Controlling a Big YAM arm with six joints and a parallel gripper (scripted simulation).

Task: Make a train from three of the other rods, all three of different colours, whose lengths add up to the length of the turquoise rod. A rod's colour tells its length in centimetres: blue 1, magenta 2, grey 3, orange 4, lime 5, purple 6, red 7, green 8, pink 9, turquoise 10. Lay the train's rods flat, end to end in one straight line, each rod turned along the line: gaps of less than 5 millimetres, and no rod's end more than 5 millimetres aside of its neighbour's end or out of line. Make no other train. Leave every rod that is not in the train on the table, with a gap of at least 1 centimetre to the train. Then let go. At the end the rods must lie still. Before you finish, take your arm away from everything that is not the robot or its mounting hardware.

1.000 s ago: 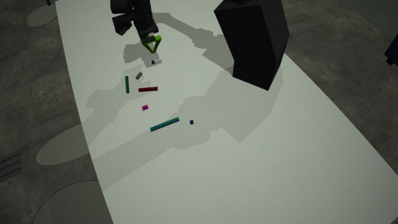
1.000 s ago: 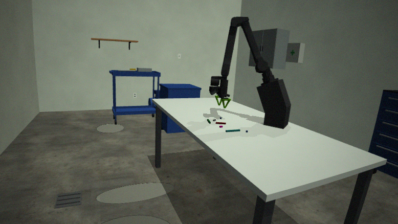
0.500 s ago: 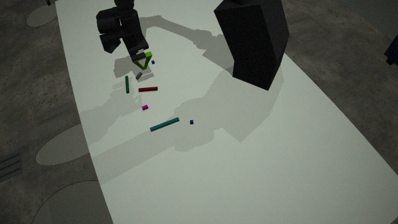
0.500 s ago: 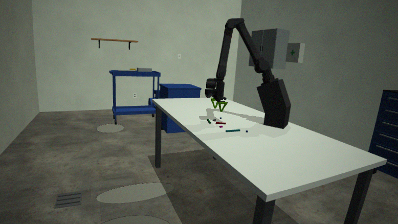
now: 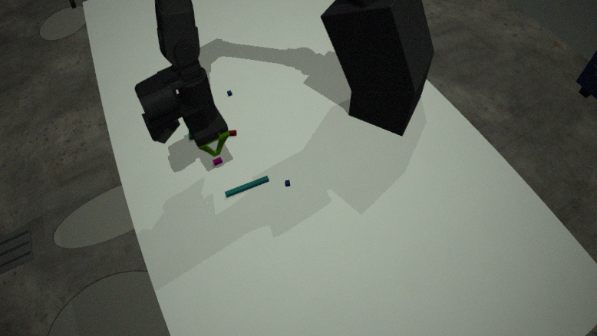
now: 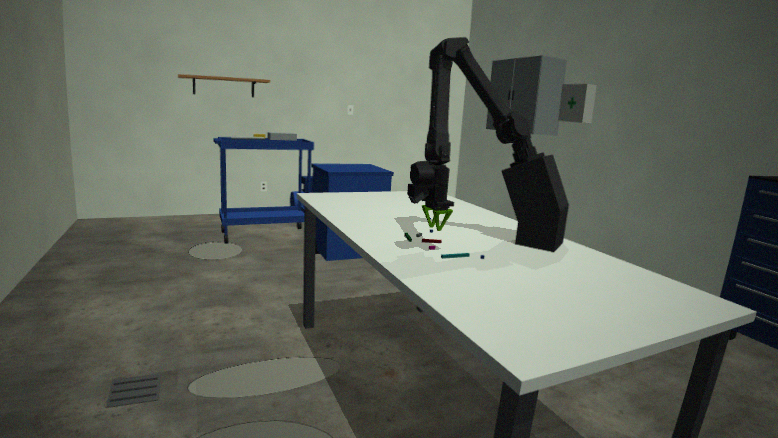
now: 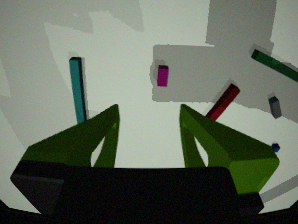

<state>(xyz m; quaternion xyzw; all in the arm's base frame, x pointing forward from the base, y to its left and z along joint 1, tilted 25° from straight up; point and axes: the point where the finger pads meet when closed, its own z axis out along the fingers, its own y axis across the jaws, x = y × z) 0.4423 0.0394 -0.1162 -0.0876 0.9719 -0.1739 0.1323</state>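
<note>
The turquoise rod point(image 5: 246, 186) lies flat near the table's middle; it also shows in the wrist view point(image 7: 79, 90). A magenta rod point(image 5: 217, 161) lies just behind it, in the gripper's shadow. A red rod point(image 7: 222, 102) lies beyond that, mostly hidden by the arm in the top view point(image 5: 232, 133). A green rod point(image 7: 273, 64) and a short grey rod point(image 7: 274, 106) lie further back. One blue cube point(image 5: 287, 182) sits right of the turquoise rod, another point(image 5: 229, 93) further back. My gripper point(image 5: 215, 152) point(image 7: 149, 111) hovers above the magenta and red rods, fingers apart with nothing between them.
The arm's dark base block point(image 5: 377, 62) stands at the table's right rear. The table's left edge runs close to the left of the rods point(image 5: 120, 175). A blue cart point(image 6: 264, 179) and a blue cabinet point(image 6: 754, 255) stand off the table.
</note>
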